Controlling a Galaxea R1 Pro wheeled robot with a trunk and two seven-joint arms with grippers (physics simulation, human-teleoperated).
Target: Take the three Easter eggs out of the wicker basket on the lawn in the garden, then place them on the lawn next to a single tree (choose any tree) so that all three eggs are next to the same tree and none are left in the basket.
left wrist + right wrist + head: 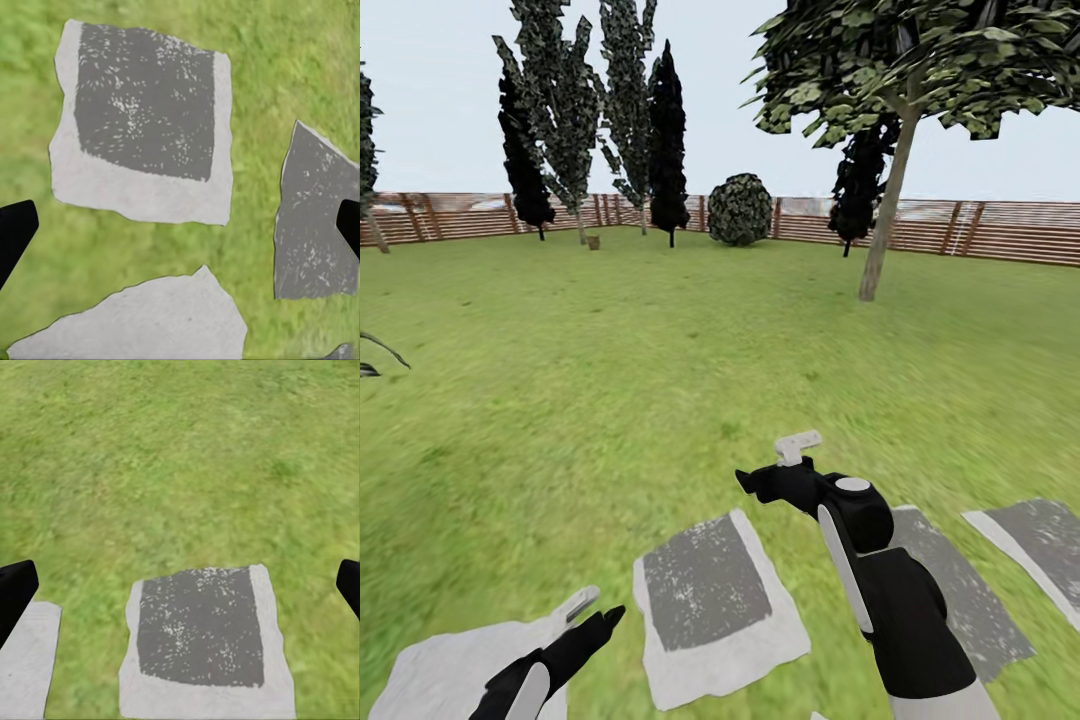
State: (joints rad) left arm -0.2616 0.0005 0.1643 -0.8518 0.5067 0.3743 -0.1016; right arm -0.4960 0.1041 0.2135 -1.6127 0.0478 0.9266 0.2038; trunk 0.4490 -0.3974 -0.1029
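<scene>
Head view: the mottled yellow-green lawn point(660, 380) spreads to a brown horizontal-slat wooden fence point(1000, 235). A tree with a pale grey-beige trunk and dark green leafy crown point(885, 215) stands on the grass at upper right, well apart from both arms. Flat, irregular stepping stones, grey-centred with pale rims point(710, 600), lie in the grass between and beside the arms. The black-and-white right gripper point(775, 470) and left gripper point(585, 615) hover above this paving. In each wrist view, black jaw tips sit at opposite frame edges, so both sets of jaws stand apart, with nothing between them but grass and stone point(142, 120).
</scene>
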